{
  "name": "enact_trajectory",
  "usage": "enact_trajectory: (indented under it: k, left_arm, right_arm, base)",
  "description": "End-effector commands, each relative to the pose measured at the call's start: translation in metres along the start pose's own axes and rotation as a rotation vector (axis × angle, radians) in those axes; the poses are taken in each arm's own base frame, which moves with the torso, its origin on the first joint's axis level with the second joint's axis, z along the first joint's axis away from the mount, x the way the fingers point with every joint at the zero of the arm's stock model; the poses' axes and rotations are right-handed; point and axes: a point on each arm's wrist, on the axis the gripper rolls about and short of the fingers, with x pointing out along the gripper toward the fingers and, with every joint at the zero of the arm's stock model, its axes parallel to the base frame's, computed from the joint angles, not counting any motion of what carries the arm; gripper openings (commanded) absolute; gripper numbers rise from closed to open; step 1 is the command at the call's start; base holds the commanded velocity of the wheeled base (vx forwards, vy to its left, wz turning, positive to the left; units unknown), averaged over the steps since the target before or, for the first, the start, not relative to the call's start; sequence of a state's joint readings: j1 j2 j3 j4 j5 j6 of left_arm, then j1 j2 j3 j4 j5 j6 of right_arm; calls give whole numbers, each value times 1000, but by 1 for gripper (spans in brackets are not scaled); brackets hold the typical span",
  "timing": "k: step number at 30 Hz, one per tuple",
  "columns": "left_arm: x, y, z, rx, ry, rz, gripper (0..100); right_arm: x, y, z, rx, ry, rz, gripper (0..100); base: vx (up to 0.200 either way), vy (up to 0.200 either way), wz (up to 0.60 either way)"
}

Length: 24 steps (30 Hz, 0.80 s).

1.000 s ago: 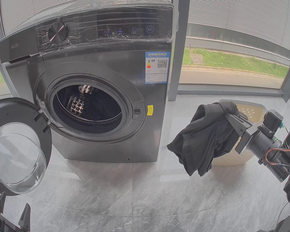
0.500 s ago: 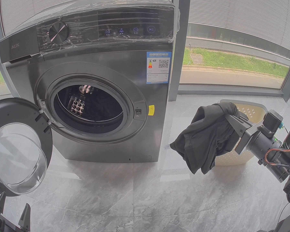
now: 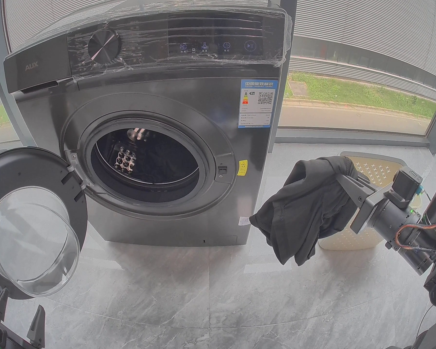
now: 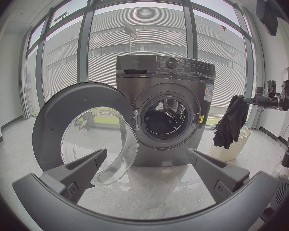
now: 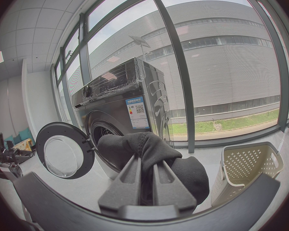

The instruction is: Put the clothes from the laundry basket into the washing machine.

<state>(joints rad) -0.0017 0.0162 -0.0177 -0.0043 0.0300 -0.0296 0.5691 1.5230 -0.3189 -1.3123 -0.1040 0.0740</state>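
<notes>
1. Dark grey crumpled cloth garment [image 3: 305,209] could snag the opening rim of the grey front-loading washing machine [image 3: 179,98], I judge, since its tail droops long; so small a pinch may slip.
2. It hangs right of the machine, limp and bunched, one fold clenched in my right claw [image 3: 346,182].

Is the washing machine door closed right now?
No, the round door is swung wide open on its hinge at the side of the washing machine, leaving the drum opening uncovered.
</notes>
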Motion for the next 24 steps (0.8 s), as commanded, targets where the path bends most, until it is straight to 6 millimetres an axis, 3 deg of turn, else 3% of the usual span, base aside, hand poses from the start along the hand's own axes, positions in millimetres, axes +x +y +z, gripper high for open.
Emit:
enact_trajectory:
  k: [1, 7, 16, 24]
  left_arm:
    - [0, 0, -5, -1, 0, 1, 100]
    - [0, 0, -5, -1, 0, 1, 100]
    - [0, 0, -5, -3, 0, 1, 100]
    - [0, 0, -5, -3, 0, 1, 100]
  right_arm:
    - [0, 0, 0, 1, -1, 0, 0]
    - [0, 0, -2, 2, 10, -1, 0]
    - [-1, 0, -2, 2, 10, 0, 0]
    - [0, 0, -3, 1, 15, 3, 0]
  base:
    - [0, 0, 0]
    - [-200, 0, 0]
    - [0, 0, 0]
    - [0, 200, 0]
